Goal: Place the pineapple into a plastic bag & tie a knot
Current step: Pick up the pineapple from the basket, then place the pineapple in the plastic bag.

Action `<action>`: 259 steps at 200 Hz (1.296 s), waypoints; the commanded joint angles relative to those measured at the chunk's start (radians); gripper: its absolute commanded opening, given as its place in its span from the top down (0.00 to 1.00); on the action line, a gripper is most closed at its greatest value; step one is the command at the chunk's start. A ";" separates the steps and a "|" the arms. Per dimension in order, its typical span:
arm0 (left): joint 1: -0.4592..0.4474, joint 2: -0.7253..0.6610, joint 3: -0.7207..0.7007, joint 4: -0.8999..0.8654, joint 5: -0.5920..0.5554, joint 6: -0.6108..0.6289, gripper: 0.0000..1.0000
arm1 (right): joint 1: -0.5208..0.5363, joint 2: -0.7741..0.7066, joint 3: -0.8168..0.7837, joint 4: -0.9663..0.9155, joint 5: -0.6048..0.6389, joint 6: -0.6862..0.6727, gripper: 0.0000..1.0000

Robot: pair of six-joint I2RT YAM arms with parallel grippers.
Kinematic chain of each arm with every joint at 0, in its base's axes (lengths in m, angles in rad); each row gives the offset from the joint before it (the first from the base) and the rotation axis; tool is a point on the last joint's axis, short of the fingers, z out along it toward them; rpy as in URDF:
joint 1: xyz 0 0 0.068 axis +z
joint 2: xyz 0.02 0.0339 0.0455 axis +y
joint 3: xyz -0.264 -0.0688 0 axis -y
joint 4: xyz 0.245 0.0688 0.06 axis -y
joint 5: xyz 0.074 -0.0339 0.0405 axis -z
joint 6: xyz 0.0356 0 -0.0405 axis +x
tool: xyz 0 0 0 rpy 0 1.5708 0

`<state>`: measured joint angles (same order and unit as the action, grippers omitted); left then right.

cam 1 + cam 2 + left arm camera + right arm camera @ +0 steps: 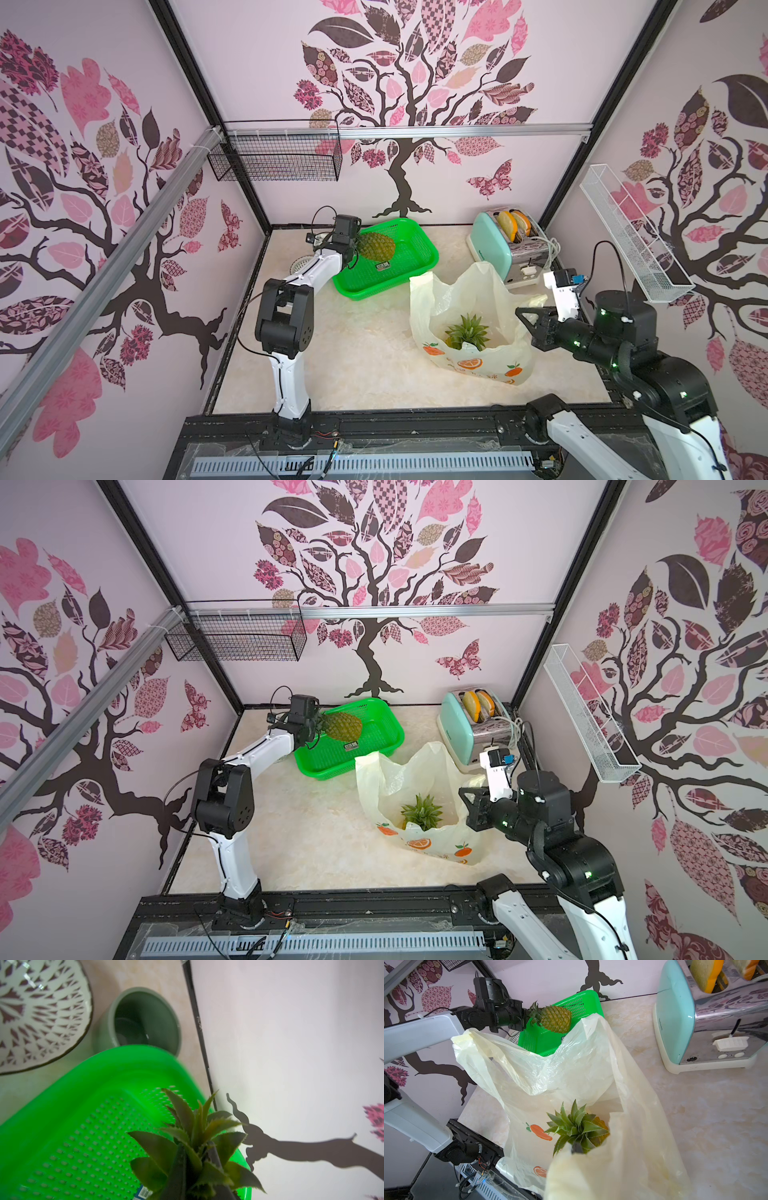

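Left gripper clamped on crown of pineapple, fruit horizontal over green basket, back-left of table. Fruit-to-basket contact: cannot tell. Right gripper closed, pinching rim of plastic bag, mouth open. Bag upright mid-table, just right of basket. Second pineapple inside, crown up. Toaster behind bag.

A pale marbled table was seen. A green basket was set by its far edge, left of middle, with a patterned plate and a green cup just beside it towards the far left corner. A toaster was stood in the far right corner. The plastic bag was rested on the right half.
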<state>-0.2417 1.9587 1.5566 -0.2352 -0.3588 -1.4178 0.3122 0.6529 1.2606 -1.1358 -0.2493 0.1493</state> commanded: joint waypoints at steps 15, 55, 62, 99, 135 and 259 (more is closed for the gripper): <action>0.008 -0.144 0.076 0.066 0.078 0.280 1.00 | 0.005 0.002 0.018 0.014 0.007 0.001 1.00; 0.008 -0.218 0.095 0.080 0.089 0.451 1.00 | 0.006 -0.001 0.007 0.027 -0.005 -0.004 1.00; 0.008 -0.235 0.094 0.088 0.096 0.471 1.00 | 0.005 -0.001 0.008 0.027 -0.003 -0.005 1.00; 0.005 -0.345 0.110 0.113 0.178 0.615 1.00 | 0.005 -0.002 0.012 0.021 -0.012 -0.010 1.00; -0.027 -0.467 0.143 0.125 0.247 0.787 1.00 | 0.005 0.002 0.021 0.014 -0.021 -0.016 1.00; -0.495 -0.626 0.174 0.166 0.552 0.967 1.00 | 0.005 0.013 0.047 -0.015 -0.030 -0.027 1.00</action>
<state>-0.6586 1.3563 1.7523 -0.1604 0.1310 -0.4870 0.3122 0.6704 1.2633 -1.1374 -0.2703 0.1371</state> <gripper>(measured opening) 0.113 0.046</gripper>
